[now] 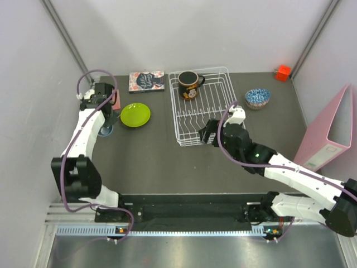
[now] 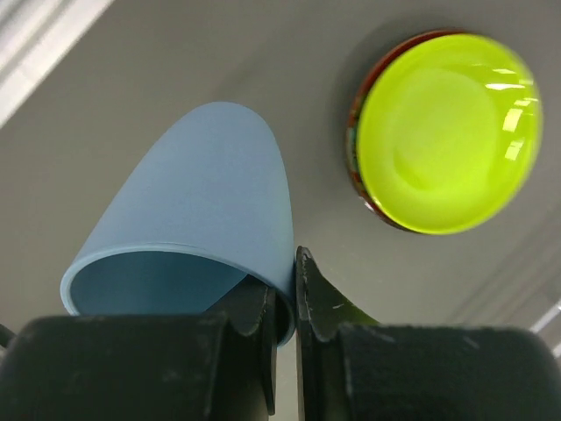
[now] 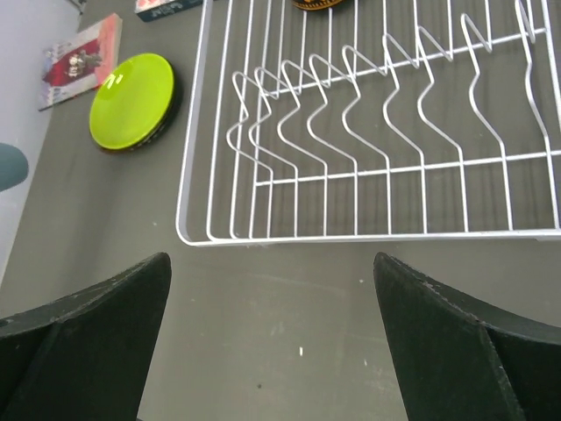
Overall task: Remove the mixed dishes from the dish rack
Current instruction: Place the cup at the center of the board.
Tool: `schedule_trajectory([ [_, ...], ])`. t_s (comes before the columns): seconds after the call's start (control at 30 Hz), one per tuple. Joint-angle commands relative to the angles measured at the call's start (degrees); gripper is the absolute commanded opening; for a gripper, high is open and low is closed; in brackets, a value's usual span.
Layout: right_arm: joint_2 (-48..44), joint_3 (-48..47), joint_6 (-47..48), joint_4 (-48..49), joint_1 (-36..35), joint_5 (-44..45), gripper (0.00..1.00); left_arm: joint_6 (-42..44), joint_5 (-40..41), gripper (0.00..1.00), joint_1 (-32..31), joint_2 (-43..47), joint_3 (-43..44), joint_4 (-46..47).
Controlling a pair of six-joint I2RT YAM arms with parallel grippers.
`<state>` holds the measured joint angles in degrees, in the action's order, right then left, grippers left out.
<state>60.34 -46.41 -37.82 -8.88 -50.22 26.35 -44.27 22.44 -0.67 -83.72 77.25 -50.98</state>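
Grip on the pale blue cup (image 2: 202,202) is a rim pinch. Your left gripper (image 2: 294,281) has one finger inside the mouth and one outside, closed on the thin wall, so the cup hangs tilted with its base pointing away from the wrist. You hold it over the table left of the dish rack (image 1: 203,109), near the lime-green plate (image 2: 447,132). That plate lies on a red-rimmed plate (image 2: 354,140), stacked, I judge, to save room. This corner reads as the drop zone, so you are likely setting the cup down; I cannot tell whether its base touches the table.

Your right gripper (image 3: 270,263) is spread wide and holds nothing, poised at the rack's near edge facing bare prongs. The black mug (image 1: 189,85) stands at the rack's far end, the only dish I see inside. The blue-dotted bowl (image 1: 257,98) rests on the table just right of the rack.
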Motion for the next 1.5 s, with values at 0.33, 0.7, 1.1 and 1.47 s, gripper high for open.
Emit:
schedule_trajectory([
  [0.33,-1.27,0.8,5.21,-0.52,-0.41,1.07,0.97,1.64,-15.84,0.0,12.35,-20.42,8.25,7.75],
  [0.7,-1.28,1.5,5.57,-1.4,1.61,2.05,0.98,2.96,-16.89,0.0,14.28,-31.23,21.88,1.85],
  [1.1,1.89,-0.7,5.22,0.88,2.49,-0.94,0.98,-1.43,-21.91,0.0,15.17,-33.25,29.7,-14.02],
  [1.47,2.24,-0.35,5.22,2.03,2.75,-2.71,0.98,-2.84,-21.65,0.0,15.17,-37.39,31.47,-20.56],
])
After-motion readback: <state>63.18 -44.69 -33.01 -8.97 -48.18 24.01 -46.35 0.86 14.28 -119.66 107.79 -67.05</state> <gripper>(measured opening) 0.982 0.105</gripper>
